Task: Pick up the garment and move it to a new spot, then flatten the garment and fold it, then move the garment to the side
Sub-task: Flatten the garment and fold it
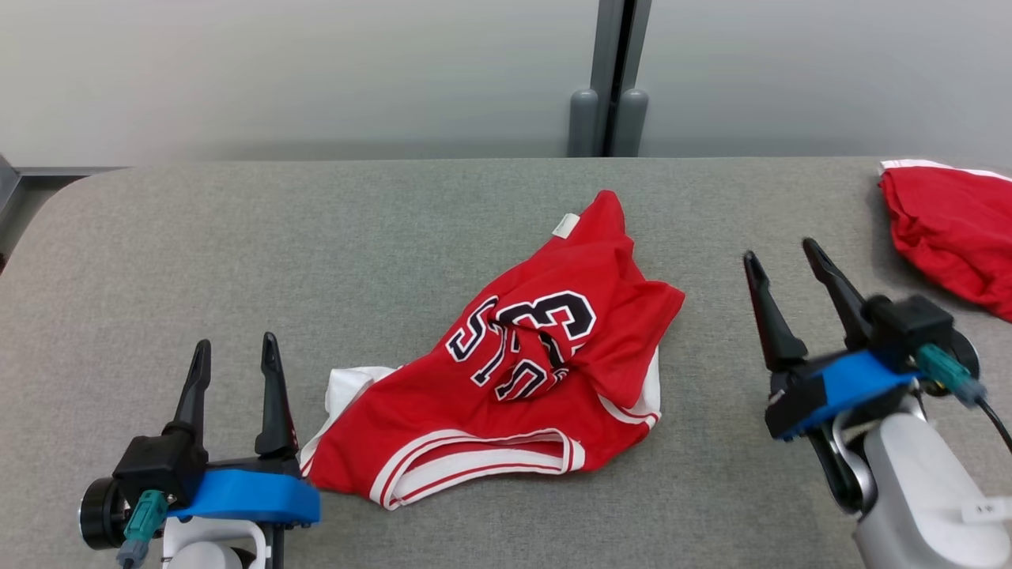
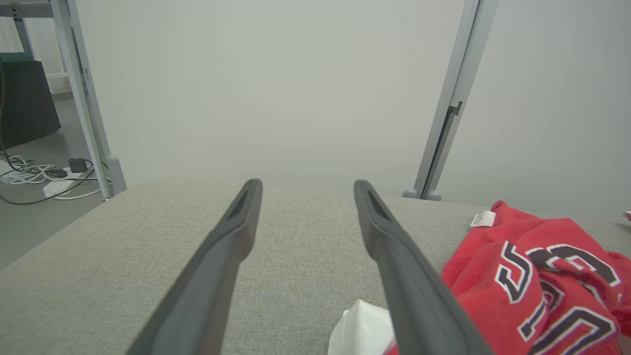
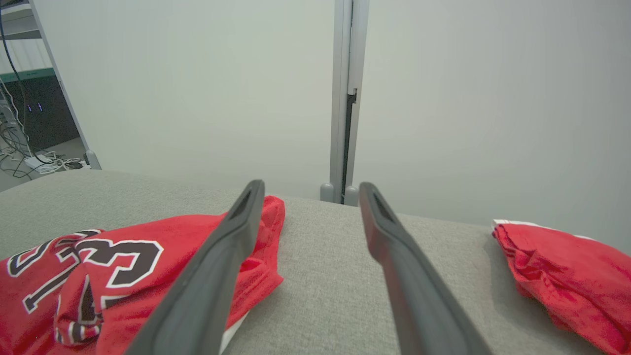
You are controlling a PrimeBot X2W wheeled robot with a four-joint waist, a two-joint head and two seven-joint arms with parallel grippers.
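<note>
Jaws are standing wide and empty on both arms: the left gripper (image 1: 237, 341) is hovering just beside the lower-left edge of the crumpled jersey (image 1: 538, 371) on the table (image 1: 237, 237), while the right gripper (image 1: 780, 250) is hovering off its right side, between it and a second red garment (image 1: 957, 229).

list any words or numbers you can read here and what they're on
"3": black with a white outline, on the crumpled red jersey.
Other black characters beside it: folded into creases, not readable whole.
The white tag at the jersey's far edge: too small to read.
The red cloth at the far right: no text seen.
</note>
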